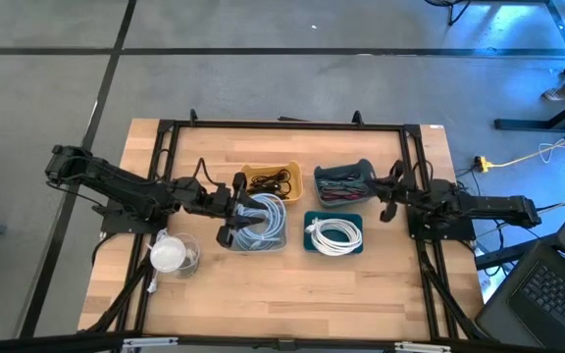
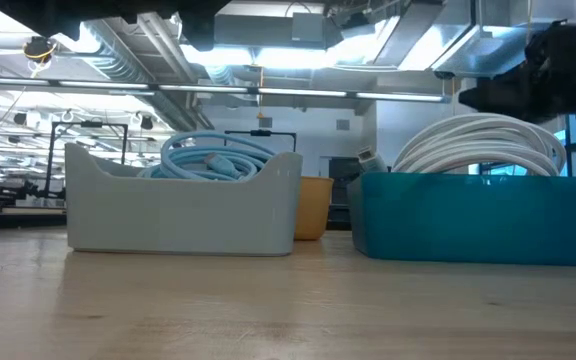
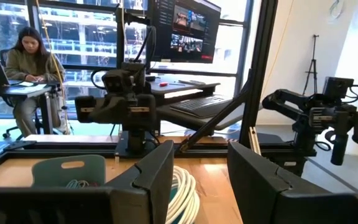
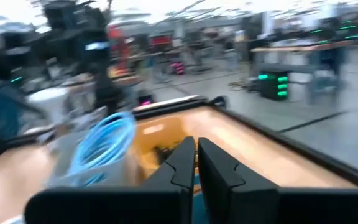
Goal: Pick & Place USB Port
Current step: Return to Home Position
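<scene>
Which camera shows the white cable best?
The high view: the white cable lies coiled in its teal bin, seen whole. The low view shows only its top loops above the wall, the left wrist view a sliver, the right wrist view a blurred bit.

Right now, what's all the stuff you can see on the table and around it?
Table: one, wooden.
Grey bin: one, pale grey, left arm's side.
Light blue cable: one coil, in grey bin.
Teal bin: one, beside grey bin.
White cable: one coil, in teal bin.
Yellow bin: one, behind grey bin.
Black cables: several, in yellow bin.
Dusty green bin: one, behind teal bin, dark cables inside.
Clear cup: one, white inside, near left arm.
Person: one, seated beyond the table.
Left gripper: black, open, at grey bin's edge.
Right gripper: black, shut, beside dusty green bin.
</scene>
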`<state>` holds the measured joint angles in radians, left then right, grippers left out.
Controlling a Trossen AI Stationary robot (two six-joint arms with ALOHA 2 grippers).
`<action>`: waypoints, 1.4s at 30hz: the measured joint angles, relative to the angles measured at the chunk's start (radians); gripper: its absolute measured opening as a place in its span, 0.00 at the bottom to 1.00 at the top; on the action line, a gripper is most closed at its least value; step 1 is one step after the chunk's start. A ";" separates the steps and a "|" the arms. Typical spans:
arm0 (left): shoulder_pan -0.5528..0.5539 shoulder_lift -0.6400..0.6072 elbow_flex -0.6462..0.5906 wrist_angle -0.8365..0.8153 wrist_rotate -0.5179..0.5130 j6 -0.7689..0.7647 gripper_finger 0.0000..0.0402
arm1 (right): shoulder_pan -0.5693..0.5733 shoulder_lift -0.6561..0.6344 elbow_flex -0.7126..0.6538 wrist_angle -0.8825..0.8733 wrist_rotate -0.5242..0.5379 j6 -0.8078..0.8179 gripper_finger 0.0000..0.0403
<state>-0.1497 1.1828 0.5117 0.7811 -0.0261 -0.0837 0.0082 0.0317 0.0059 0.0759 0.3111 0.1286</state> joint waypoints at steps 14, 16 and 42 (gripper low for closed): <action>0.001 -0.039 0.000 -0.089 -0.008 0.008 0.35 | 0.000 -0.001 0.000 0.003 0.055 -0.111 0.06; 0.001 -0.084 -0.014 -0.155 -0.008 0.020 0.35 | 0.000 -0.001 0.000 0.003 0.055 -0.111 0.06; 0.011 -0.920 -0.503 -0.367 -0.078 0.226 0.35 | 0.000 -0.001 0.000 0.003 0.054 -0.111 0.06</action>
<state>-0.1389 0.2631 0.0086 0.4141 -0.1040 0.1421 0.0082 0.0307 0.0059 0.0788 0.3653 0.0174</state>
